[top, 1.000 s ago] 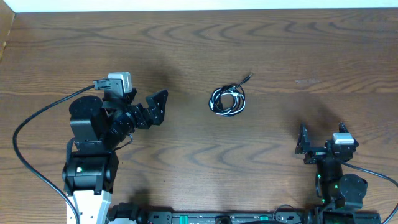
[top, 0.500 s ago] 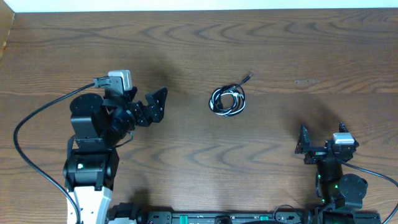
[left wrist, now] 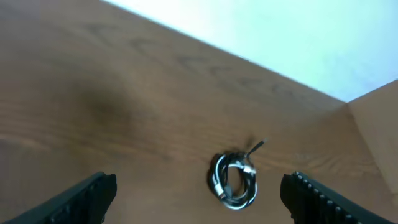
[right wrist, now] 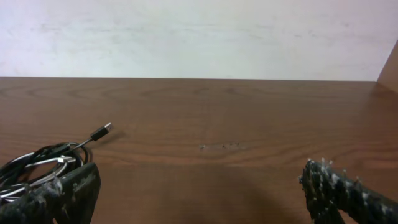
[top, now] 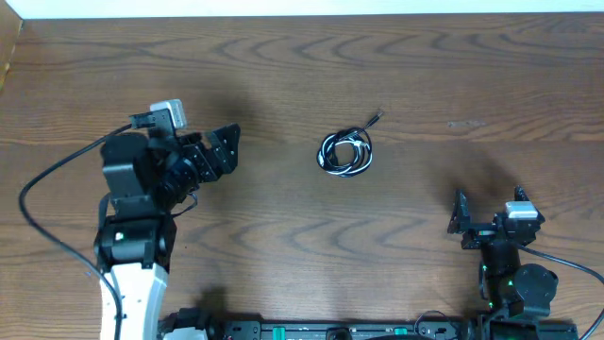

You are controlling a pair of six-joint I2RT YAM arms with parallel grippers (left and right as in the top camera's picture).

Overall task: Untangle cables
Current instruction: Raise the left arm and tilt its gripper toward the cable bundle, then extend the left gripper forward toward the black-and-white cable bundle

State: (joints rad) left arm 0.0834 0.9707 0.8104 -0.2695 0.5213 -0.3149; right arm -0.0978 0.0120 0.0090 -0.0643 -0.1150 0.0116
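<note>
**Approach stage, no grasp yet**

Cables (top: pixel 345 153): black + white coiled together, centre of overhead frame, plug tip poking to upper right. Left gripper (top: pixel 226 149) mid-left, jaws apart, empty, facing the coil. Right gripper (top: pixel 461 219) lower right, jaws apart, empty. Next, prob.: reach coil, pinch one strand only. No readable writing.

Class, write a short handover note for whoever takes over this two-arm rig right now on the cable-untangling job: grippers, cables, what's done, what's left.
Left gripper: open, empty, facing the bundle, apart from it.
Right gripper: open, empty, near the front right of the table, away from the bundle.
Cables: black and white coiled together in one small bundle mid-table, one plug end sticking out.
Done: nothing yet.
Left: grasp the bundle and pull the two cords apart.
</note>
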